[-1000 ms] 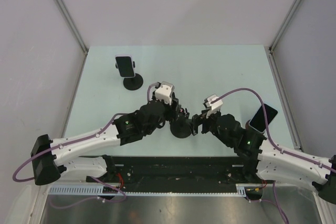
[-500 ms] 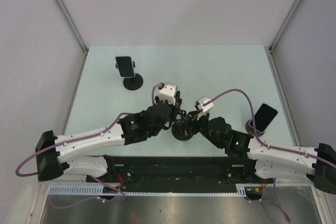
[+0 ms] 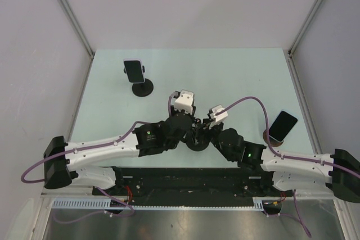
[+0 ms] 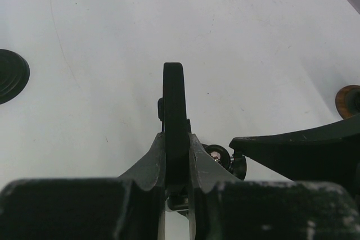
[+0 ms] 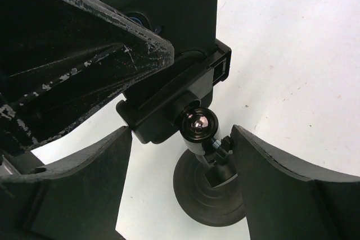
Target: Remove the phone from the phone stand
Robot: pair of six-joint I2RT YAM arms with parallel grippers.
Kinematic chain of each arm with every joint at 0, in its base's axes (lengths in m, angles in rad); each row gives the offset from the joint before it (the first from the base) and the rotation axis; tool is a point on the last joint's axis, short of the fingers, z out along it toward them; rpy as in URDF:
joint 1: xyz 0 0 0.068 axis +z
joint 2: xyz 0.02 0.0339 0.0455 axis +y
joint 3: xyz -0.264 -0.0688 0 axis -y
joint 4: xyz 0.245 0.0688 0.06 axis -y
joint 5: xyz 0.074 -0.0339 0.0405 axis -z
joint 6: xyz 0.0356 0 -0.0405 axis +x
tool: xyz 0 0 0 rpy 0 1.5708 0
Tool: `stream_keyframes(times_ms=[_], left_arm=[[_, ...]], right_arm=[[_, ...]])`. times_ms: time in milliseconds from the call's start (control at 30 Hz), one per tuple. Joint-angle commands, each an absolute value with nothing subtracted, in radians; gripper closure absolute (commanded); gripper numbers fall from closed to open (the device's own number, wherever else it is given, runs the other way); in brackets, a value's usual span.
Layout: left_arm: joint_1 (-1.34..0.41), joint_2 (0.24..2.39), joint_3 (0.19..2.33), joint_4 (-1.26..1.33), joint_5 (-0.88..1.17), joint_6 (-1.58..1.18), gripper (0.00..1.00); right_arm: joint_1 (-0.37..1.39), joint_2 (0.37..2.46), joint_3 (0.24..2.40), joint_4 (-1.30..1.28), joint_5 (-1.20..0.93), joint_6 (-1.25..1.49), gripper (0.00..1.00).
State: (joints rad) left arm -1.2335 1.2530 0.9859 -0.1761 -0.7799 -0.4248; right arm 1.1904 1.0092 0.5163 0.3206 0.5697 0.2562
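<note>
Phone (image 4: 174, 108), thin, stiff, probably slick, stands edge-on mid-frame in its phone stand (image 5: 209, 189), left claw (image 4: 175, 144) clenched across its flat faces (soundest hold), right claw (image 5: 181, 133) spread open around the stand's ball neck.

The worktop (image 3: 225, 71) carries three phone stands, the upper-left stand (image 3: 142, 89), centre stand (image 5: 211, 186) and right stand (image 3: 266, 135), three phones, the upper-left phone (image 3: 133, 71), centre phone (image 4: 174, 111) and right phone (image 3: 282, 125), and two arms, the left arm (image 3: 107, 149) and right arm (image 3: 292, 164).
</note>
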Motion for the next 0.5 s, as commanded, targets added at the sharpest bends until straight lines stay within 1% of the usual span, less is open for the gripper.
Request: stream_keyframes(times_ms=[0,133,333,467], left_arm=[[-1.273,1.229,1.02,-0.089,-0.735,-0.485,1.0],[-1.273,1.197,0.999,-0.091,-0.753,-0.45,1.0],[-1.27,1.187,0.991,-0.094,-0.746,-0.425,1.0],[-1.272,1.187,0.988,-0.095,-0.75,-0.423,1.0]], right_arm=[[1.169,1.012,0.505,0.359,0.6,0.259,0.25],[1.096,0.973,0.482,0.325,0.364,0.198,0.25],[1.031,0.917,0.463,0.267,0.229,0.118,0.23],[0.986,0.905,0.457,0.261,0.206,0.126,0.23]])
